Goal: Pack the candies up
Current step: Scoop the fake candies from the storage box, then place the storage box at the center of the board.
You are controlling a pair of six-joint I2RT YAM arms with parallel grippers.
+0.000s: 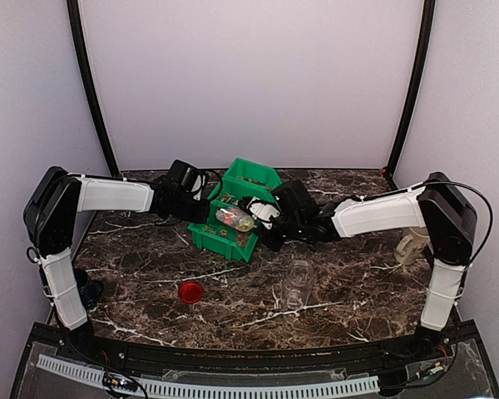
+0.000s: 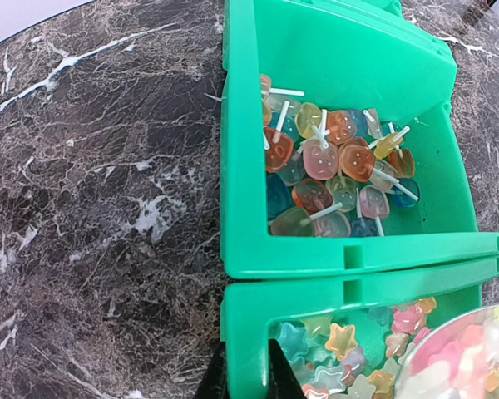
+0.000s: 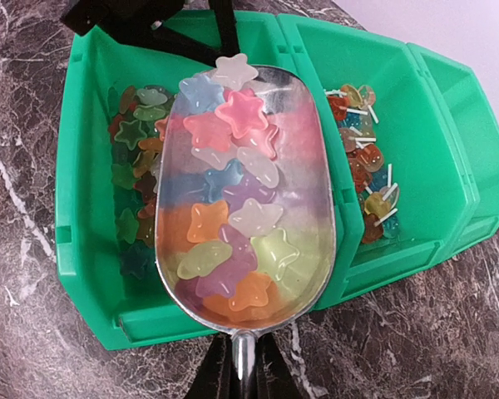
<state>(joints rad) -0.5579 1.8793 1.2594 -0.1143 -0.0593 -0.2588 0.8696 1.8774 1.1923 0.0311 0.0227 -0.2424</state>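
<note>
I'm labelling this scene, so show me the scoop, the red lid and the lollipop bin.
scoop [image 3: 309, 162]: right wrist view, bare metal inner wall on its right side.
red lid [image 1: 190, 291]: top external view, centre of its top.
lollipop bin [image 2: 445, 191]: left wrist view, bare green inside, right of the lollipops.
</note>
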